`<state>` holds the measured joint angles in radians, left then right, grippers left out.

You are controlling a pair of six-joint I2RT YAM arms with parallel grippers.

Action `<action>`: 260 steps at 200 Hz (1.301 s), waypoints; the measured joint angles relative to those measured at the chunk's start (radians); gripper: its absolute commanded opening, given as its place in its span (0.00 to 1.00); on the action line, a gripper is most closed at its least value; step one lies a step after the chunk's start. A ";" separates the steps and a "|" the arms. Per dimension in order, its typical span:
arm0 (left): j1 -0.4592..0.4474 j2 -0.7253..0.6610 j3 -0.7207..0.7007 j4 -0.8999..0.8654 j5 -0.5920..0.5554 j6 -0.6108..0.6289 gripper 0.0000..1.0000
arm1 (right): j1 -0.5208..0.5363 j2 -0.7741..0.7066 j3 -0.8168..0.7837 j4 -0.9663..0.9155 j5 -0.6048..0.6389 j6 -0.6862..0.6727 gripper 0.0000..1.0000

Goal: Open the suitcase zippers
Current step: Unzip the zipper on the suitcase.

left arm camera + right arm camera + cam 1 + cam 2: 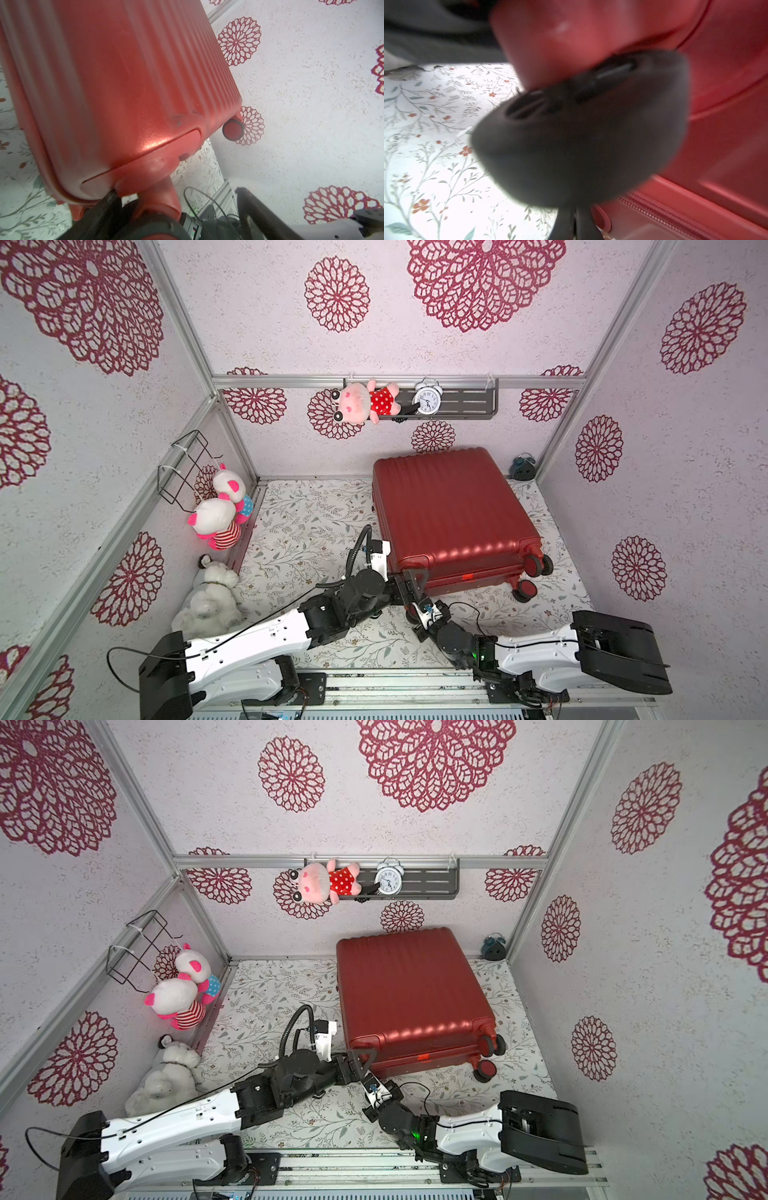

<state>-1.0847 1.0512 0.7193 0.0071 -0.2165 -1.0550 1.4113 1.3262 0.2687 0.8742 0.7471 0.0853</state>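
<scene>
My claw gapes at the bottom of the frame, a red wheel leg of the suitcase between its dark fingers. The ribbed shell fills the upper left; another wheel juts at centre-right against the flowered wall.

Only hour numerals are legible, on the alarm clock dial.

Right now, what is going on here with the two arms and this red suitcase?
The red suitcase lies flat on the flowered table and looks closed. Both arms work at its near left corner. The left pincer stands open at that corner, by the wheel. The right pincer is shut, low beside the zipper track; whether it holds a pull is hidden.
</scene>
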 measured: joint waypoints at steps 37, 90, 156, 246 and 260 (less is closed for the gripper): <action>0.082 -0.175 -0.026 -0.076 -0.002 0.022 0.93 | 0.020 0.003 -0.006 0.005 -0.003 0.031 0.00; 0.216 -0.314 -0.144 -0.161 0.042 0.022 0.56 | 0.026 0.037 0.010 0.014 0.001 0.044 0.00; 0.301 -0.107 -0.309 -0.050 0.161 -0.026 0.29 | 0.040 0.018 0.033 -0.054 0.020 0.058 0.00; 0.309 0.270 -0.296 0.245 0.267 -0.061 0.17 | 0.100 0.007 0.061 -0.119 0.039 0.003 0.00; 0.310 0.301 -0.296 0.267 0.257 -0.069 0.16 | 0.100 0.009 0.061 -0.117 0.040 -0.013 0.00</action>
<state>-0.7750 1.3525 0.4232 0.2745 0.0402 -1.1236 1.5108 1.3354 0.3294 0.7574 0.7876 0.0723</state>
